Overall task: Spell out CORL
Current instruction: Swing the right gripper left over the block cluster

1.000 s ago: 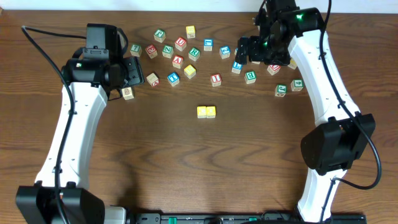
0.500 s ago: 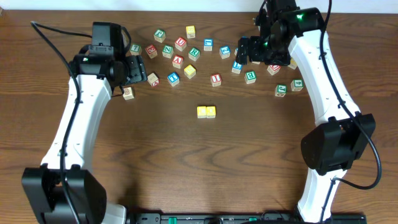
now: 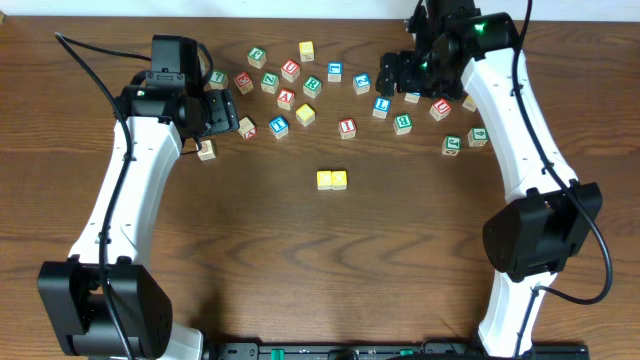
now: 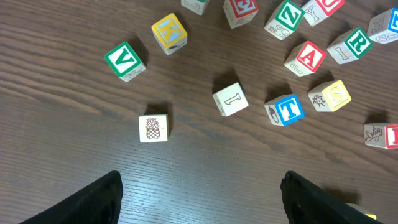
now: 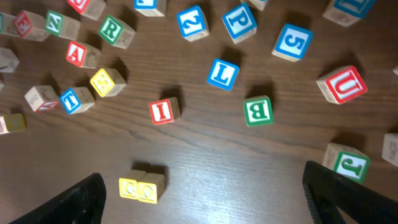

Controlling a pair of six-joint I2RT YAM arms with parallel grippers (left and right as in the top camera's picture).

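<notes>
Two yellow cubes, C (image 3: 325, 180) and O (image 3: 339, 179), sit side by side at mid-table; the right wrist view shows C (image 5: 129, 188) and O (image 5: 148, 188) touching. The white cube with green R (image 3: 312, 85) (image 5: 112, 29) (image 4: 354, 43) lies in the scattered back row. The blue L cube (image 3: 380, 106) (image 5: 222, 73) lies just below my right gripper (image 3: 395, 72) (image 5: 202, 177), which is open and empty. My left gripper (image 3: 222, 110) (image 4: 200, 180) is open and empty over bare wood near a pineapple cube (image 4: 153, 129).
Several other letter cubes are scattered along the back: red I (image 5: 163, 111), green B (image 5: 258, 111), red U (image 5: 344, 84), blue T (image 4: 286, 109), yellow S (image 4: 334, 94), green V (image 4: 124, 60), yellow K (image 4: 169, 31), red A (image 4: 305, 57).
My left gripper has opened wider and its arm has shifted slightly toward the back and right. The right gripper has drifted a little toward the back. No cube has moved.
</notes>
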